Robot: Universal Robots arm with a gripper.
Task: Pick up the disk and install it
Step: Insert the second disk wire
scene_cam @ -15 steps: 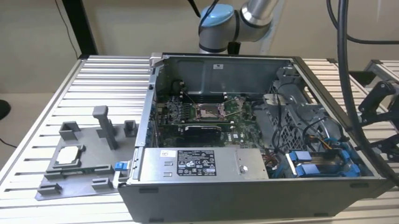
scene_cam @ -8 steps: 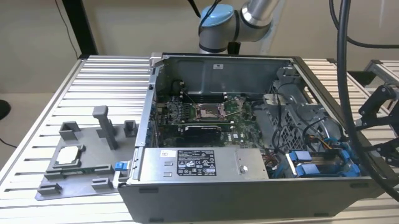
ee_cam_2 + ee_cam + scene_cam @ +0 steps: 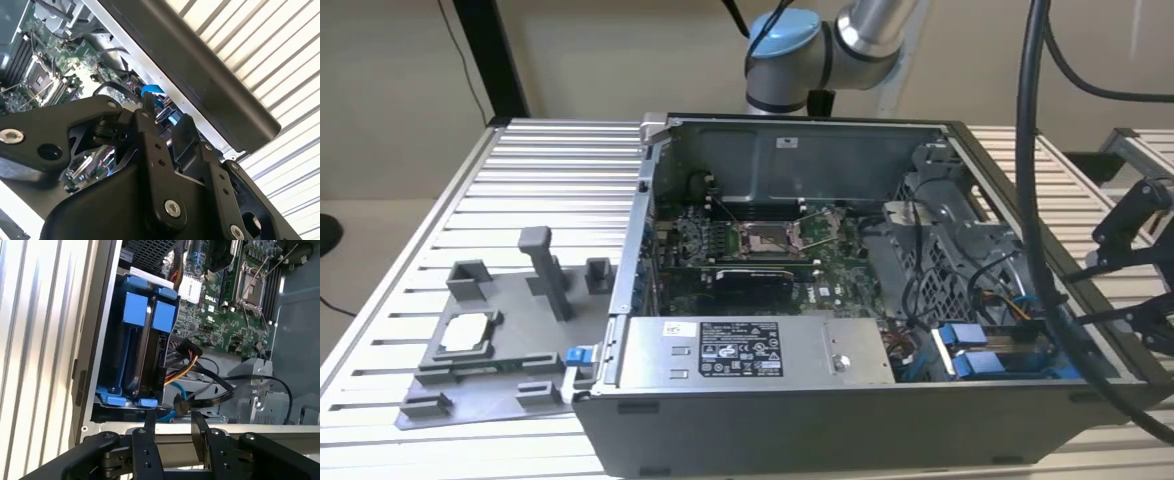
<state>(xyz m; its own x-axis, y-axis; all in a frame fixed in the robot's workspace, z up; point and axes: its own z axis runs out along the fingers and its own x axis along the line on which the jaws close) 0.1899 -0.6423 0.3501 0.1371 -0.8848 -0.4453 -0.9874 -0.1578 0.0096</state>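
Exterior view showed an open computer case (image 3: 787, 130) lying on a slatted metal table (image 3: 547, 170). A green board (image 3: 761, 250) filled the middle of the case, and a long grey box (image 3: 754, 350) with a label lay along the near side. In the corner toward the exterior view's right sat blue brackets (image 3: 981, 350), partly hidden by a thick black cable (image 3: 1034, 200) hanging in front. The robot arm (image 3: 814, 45) was cut off at the top edge. A grey holder tray (image 3: 494, 350) lay on the table at the exterior view's left.

In the first wrist view, the disk (image 3: 145, 355) stood on its edge inside the bay at the case's corner, framed by its blue bracket. Only its thin dark edge could be seen between 2 blue tabs, so its face and label were hidden. A bundle of wires (image 3: 195, 375) ran just beside it.

The gripper (image 3: 172, 427) sat just outside the case wall, near the end of the disk's bay. Its 2 black fingers (image 3: 150, 432) were spread apart with nothing between them. They were not touching the disk.

In the second wrist view, the gripper (image 3: 165, 115) blocked most of the case, and only a small bit of blue (image 3: 150, 90) peeked past it.
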